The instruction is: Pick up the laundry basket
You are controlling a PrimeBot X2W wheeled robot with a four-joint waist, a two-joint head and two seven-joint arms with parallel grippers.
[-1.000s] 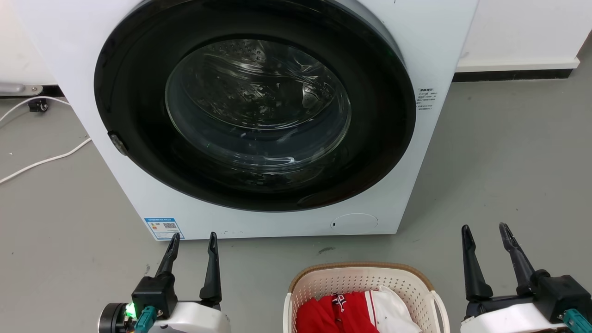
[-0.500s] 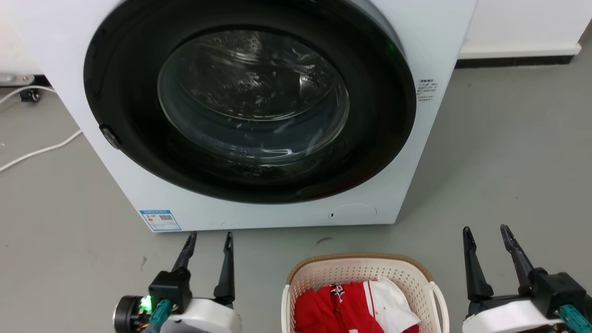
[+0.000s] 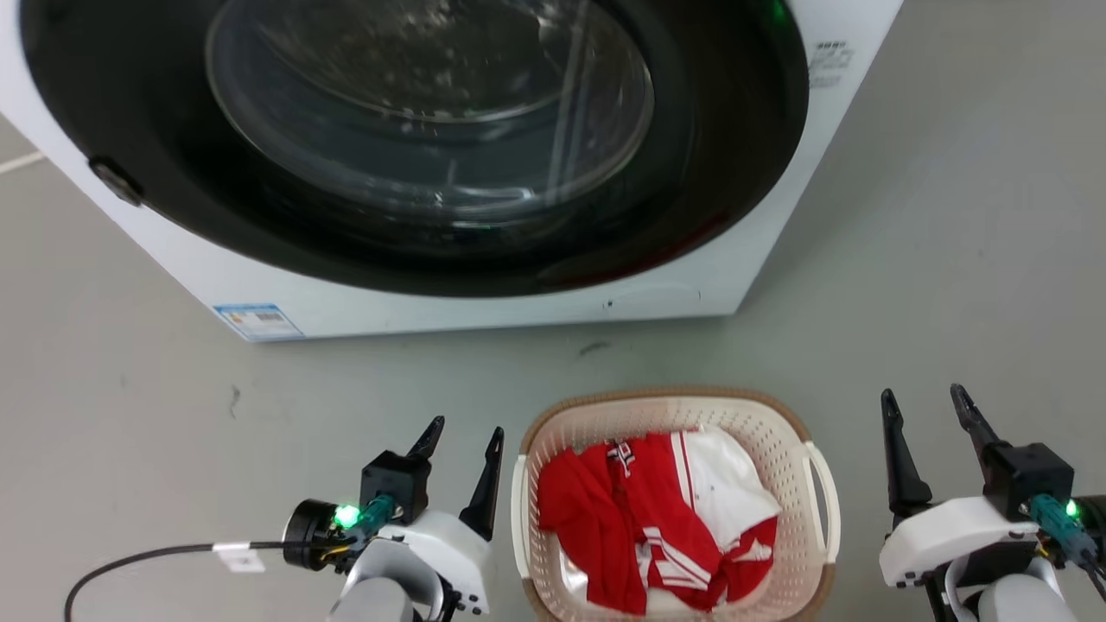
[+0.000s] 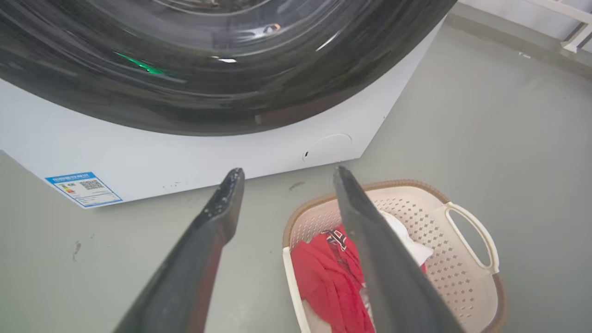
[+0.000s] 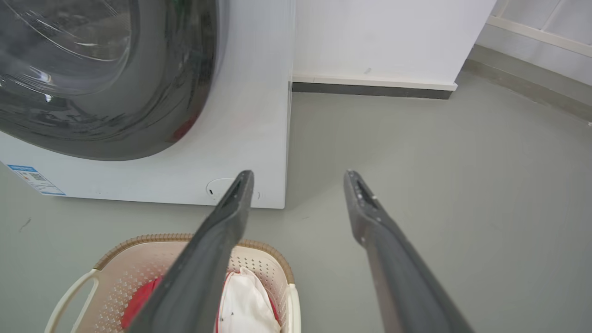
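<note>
Grey floor point(image 3: 130, 432), lower middle: I see the cream plastic laundry basket point(image 3: 782, 449) with brown rim between my left gripper point(image 3: 467, 425) and right gripper point(image 3: 922, 391), both spread apart.

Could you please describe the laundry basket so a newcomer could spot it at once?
Start at the white washing machine with its dark round door. On the grey floor in front of it sits the laundry basket: cream perforated plastic, brown woven-look rim, loop handles, red and white clothes inside.

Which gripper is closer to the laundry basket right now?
The left gripper, almost beside the laundry basket; the right gripper stands off, bare floor between.
</note>
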